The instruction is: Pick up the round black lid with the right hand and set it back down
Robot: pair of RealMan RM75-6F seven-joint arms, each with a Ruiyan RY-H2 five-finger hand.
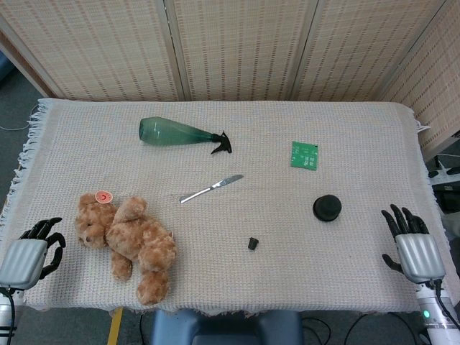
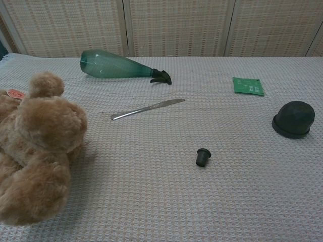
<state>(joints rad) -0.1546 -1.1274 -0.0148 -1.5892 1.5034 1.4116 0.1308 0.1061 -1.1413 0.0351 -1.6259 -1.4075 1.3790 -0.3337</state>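
The round black lid lies on the woven cloth at the right of the table; the chest view shows the same lid as a dark dome with a flat rim. My right hand hovers at the table's right front corner, fingers apart and holding nothing, well to the right of the lid and nearer me. At the left front corner my left hand hovers with its fingers curled loosely, nothing in it. Neither hand shows in the chest view.
A brown teddy bear lies at the front left. A green spray bottle lies on its side at the back. A table knife is mid-table, a small black cap sits in front of it, and a green packet lies behind the lid.
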